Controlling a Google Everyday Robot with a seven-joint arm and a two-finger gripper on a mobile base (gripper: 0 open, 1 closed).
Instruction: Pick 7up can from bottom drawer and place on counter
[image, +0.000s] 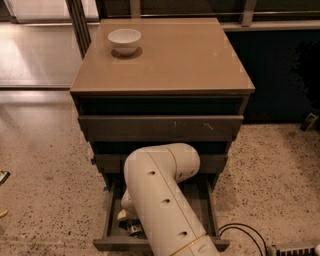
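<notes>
Down low, the bottom drawer (108, 216) stands pulled out from the cabinet over the speckled floor (45, 175). The robot's thick white arm (160, 200) bends over its front and reaches down inside. The gripper (131, 226) sits low in the left part of the drawer, mostly hidden by the arm, so I cannot tell whether it is open or closed, or whether it has hold of anything. The 7up can cannot be made out; only a small shiny bit shows beside the gripper. Above, the glossy tan desk (185, 60) carries a white bowl (124, 40) near its back left corner.
</notes>
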